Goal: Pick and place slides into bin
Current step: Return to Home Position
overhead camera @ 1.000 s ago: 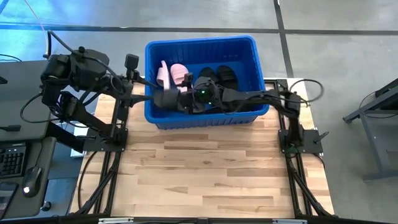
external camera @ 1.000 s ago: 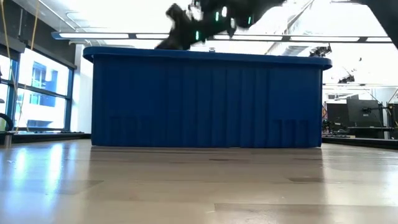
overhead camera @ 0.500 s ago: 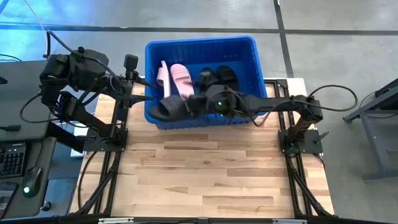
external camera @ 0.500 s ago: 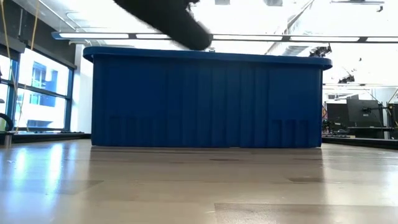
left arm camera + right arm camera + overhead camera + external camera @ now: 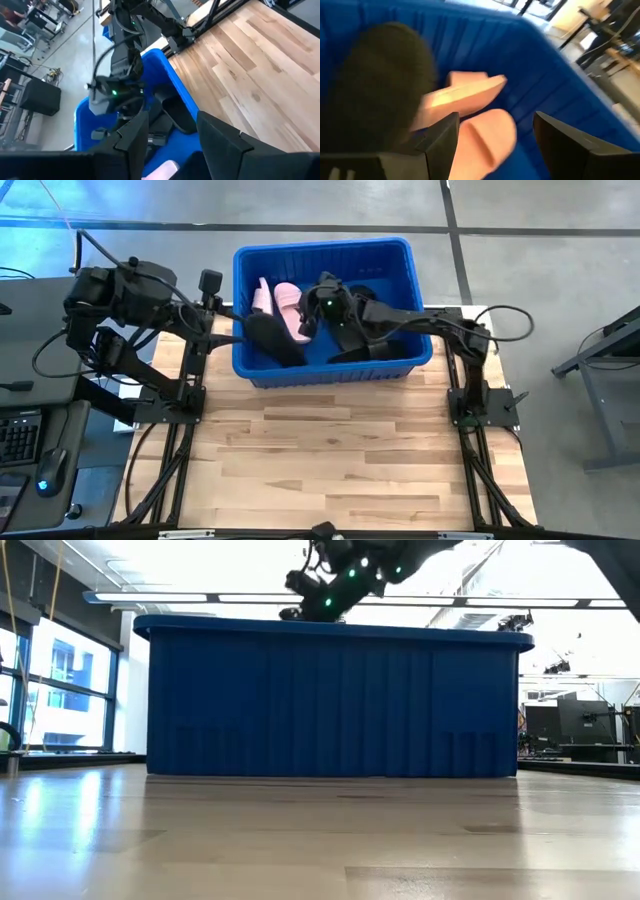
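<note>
The blue bin [image 5: 420,290] stands at the table's far middle; the low view shows its near wall [image 5: 340,700]. Inside lie two pink slides [image 5: 283,306] at the left and black slides [image 5: 365,300]. One black slide [image 5: 272,340] lies slanted in the bin's near left corner and also shows in the right wrist view [image 5: 380,85], beside the pink slides [image 5: 470,92]. My right gripper [image 5: 308,322] hangs open and empty over the pink slides, above the rim [image 5: 325,585]. My left gripper [image 5: 228,320] waits open just left of the bin.
Bare wooden table [image 5: 330,450] stretches from the bin to the near edge. The arm mounts stand at the table's left [image 5: 185,395] and right [image 5: 480,400] edges. A desk with a keyboard [image 5: 15,435] stands beyond the left edge.
My right gripper carried a black slide over the bin's near left part, let it go, then went up and toward the bin's far side. The slide has fallen and now lies slanted in the bin's near left corner.
</note>
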Motion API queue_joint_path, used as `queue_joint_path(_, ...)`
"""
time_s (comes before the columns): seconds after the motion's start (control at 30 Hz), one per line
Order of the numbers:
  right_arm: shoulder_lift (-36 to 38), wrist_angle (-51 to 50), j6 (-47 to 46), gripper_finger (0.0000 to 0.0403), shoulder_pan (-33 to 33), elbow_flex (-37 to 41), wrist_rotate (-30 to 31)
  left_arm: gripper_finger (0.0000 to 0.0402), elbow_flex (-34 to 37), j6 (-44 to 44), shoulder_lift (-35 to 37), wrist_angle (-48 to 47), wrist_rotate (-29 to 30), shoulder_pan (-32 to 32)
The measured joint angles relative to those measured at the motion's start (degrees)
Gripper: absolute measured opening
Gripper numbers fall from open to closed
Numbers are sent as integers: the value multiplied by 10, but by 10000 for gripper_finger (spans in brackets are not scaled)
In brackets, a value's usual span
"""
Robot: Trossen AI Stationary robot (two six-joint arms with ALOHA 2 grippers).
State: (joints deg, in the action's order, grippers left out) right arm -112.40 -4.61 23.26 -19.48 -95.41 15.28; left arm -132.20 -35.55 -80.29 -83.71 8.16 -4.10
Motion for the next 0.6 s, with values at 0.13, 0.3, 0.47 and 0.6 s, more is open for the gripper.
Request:
queue_joint_path(0.13, -27, 17, -8, 243, 0, 0, -32, 156, 0, -1, 0, -10, 0, 0)
queue_joint_path(0.3, -35, 44, -10, 243, 8, 0, -95, 156, 0, -1, 0, -10, 0, 0)
queue_joint_path(0.47, -17, 54, -13, 243, 36, -3, -79, 156, 0, -1, 0, -11, 0, 0)
queue_joint_path(0.6, 28, 28, -24, 243, 77, -35, -62, 156, 0, 24, -1, -35, 0, 0)
